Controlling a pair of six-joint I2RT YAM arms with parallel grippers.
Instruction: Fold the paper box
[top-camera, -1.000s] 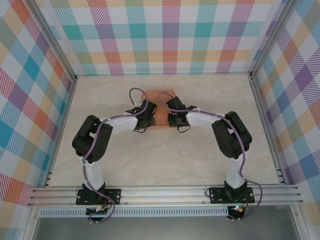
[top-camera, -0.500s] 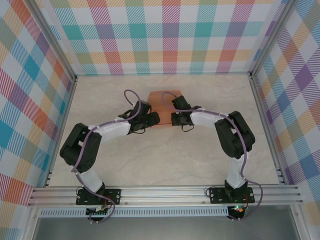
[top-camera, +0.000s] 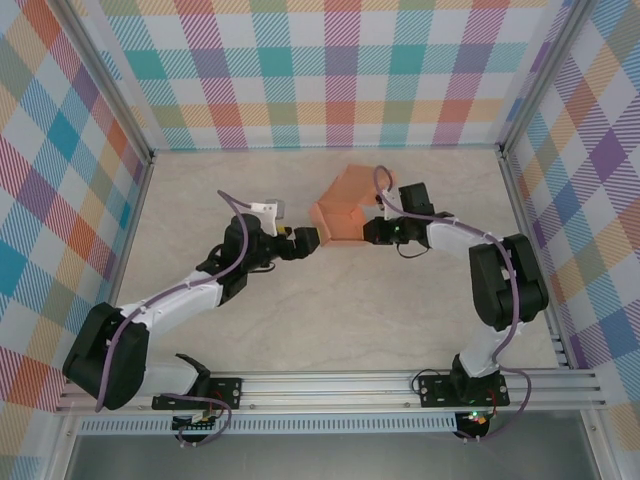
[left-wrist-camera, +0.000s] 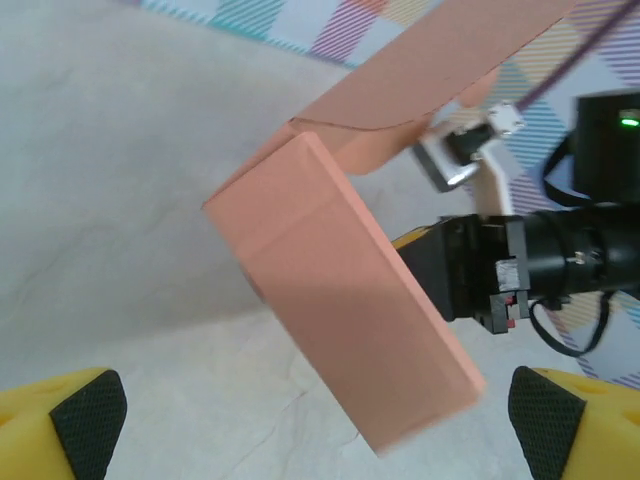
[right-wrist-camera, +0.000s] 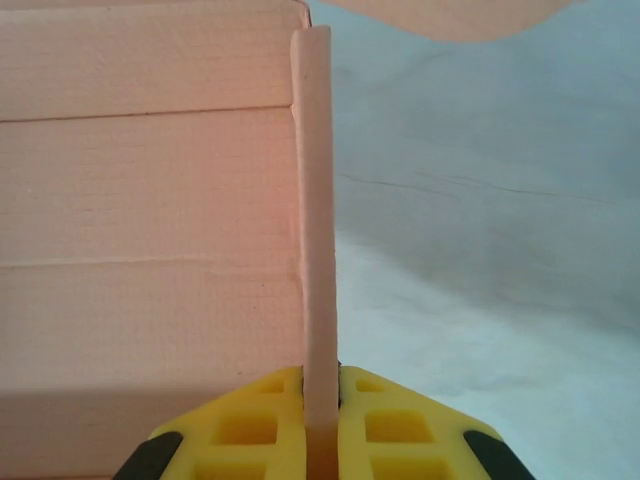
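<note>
Right hand (right-wrist-camera: 322, 405) pinches paper box (top-camera: 345, 205) wall; left hand (top-camera: 302, 240) wide open just beside. Risk: single-edge hold lets box pivot, crease.

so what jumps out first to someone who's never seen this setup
The salmon-orange paper box, partly folded and tilted toward the back of the pale table, grabs the eye. The right gripper is shut on one thin edge of it, while the left gripper stands wide open at its left side. Bright plaid walls ring the cell.
</note>
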